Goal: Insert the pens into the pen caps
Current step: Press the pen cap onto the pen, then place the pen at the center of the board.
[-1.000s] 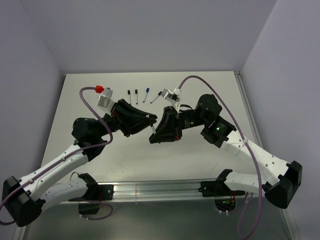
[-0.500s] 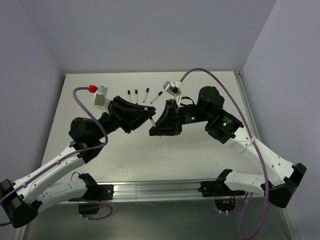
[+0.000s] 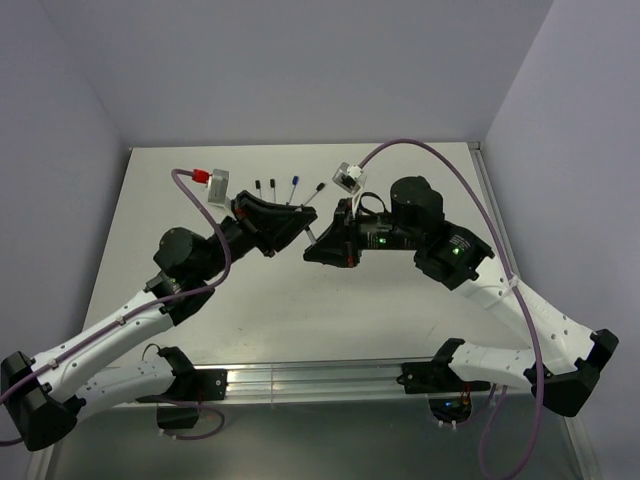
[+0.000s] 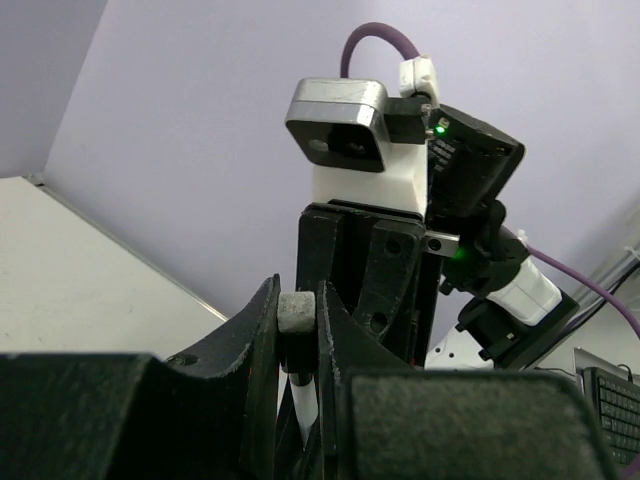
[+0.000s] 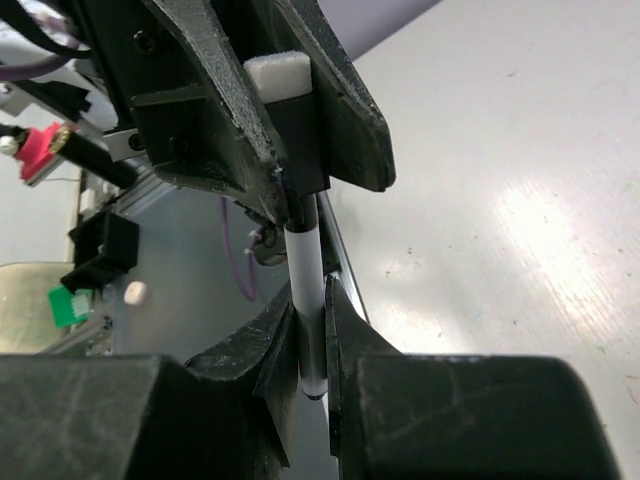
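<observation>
Right fingers (image 5: 245, 375) pinching white pen (image 5: 305, 270); glossy white table (image 3: 250, 300), lilac walls (image 3: 300, 70)

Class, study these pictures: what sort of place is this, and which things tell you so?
Probably a robotics lab test cell: the left arm and right arm bolted to a metal rail along a white table, plain lilac walls boxing it in, and a camera on a wrist.

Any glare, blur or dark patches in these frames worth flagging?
Top external: sharp, evenly lit. Right wrist: bright glare patch on the table right of the pen; the right gripper in the foreground is dark. Left wrist: the left gripper is nearly black, detail lost.
</observation>
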Tool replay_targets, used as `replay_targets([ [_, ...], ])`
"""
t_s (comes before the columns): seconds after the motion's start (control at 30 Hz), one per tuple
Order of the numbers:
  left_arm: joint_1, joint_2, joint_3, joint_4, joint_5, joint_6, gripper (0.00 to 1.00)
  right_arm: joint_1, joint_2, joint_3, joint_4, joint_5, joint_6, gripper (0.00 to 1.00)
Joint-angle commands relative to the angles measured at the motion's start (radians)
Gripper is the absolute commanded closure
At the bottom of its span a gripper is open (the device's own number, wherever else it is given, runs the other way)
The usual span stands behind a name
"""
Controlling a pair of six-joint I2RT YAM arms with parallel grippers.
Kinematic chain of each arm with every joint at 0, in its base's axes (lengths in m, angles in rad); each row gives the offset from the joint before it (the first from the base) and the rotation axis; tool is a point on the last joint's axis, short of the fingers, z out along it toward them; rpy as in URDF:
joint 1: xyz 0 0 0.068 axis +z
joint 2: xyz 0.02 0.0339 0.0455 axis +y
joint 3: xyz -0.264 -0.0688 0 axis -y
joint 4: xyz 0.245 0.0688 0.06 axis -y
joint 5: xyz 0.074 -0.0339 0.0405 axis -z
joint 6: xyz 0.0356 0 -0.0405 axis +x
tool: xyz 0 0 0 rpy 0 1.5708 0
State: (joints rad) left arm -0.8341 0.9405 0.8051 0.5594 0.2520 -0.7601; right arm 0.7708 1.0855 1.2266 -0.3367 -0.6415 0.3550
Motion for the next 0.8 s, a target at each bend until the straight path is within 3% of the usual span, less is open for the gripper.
replay_targets([
  [0.0, -0.089, 0.029, -0.035, -0.208, 0.207, 0.008, 1.00, -0.018, -0.009, 0.119, 0.199, 0.318, -0.005, 1.00],
  [0.17, -0.089, 0.009, -0.029, -0.243, 0.133, 0.013, 1.00, -0.016, -0.002, 0.122, 0.173, 0.315, -0.013, 1.00],
  [0.23, -0.089, 0.000, -0.015, -0.301, 0.037, 0.022, 1.00, -0.015, -0.002, 0.125, 0.145, 0.318, -0.019, 1.00],
  [0.37, -0.079, -0.025, 0.052, -0.418, -0.189, 0.031, 1.00, -0.016, -0.012, 0.123, 0.078, 0.313, -0.030, 0.80],
  [0.5, 0.034, 0.015, 0.176, -0.529, -0.278, 0.035, 1.00, -0.018, -0.056, 0.054, 0.039, 0.325, -0.022, 0.57],
  [0.57, 0.113, 0.049, 0.224, -0.556, -0.301, 0.019, 1.00, -0.022, -0.097, -0.002, 0.036, 0.350, -0.010, 0.50],
  [0.7, 0.251, 0.145, 0.290, -0.685, -0.333, -0.005, 1.00, -0.041, -0.156, -0.068, 0.004, 0.419, 0.009, 0.46],
  [0.77, 0.318, 0.269, 0.386, -0.781, -0.400, -0.013, 0.99, -0.041, -0.168, -0.096, -0.010, 0.448, 0.022, 0.46],
])
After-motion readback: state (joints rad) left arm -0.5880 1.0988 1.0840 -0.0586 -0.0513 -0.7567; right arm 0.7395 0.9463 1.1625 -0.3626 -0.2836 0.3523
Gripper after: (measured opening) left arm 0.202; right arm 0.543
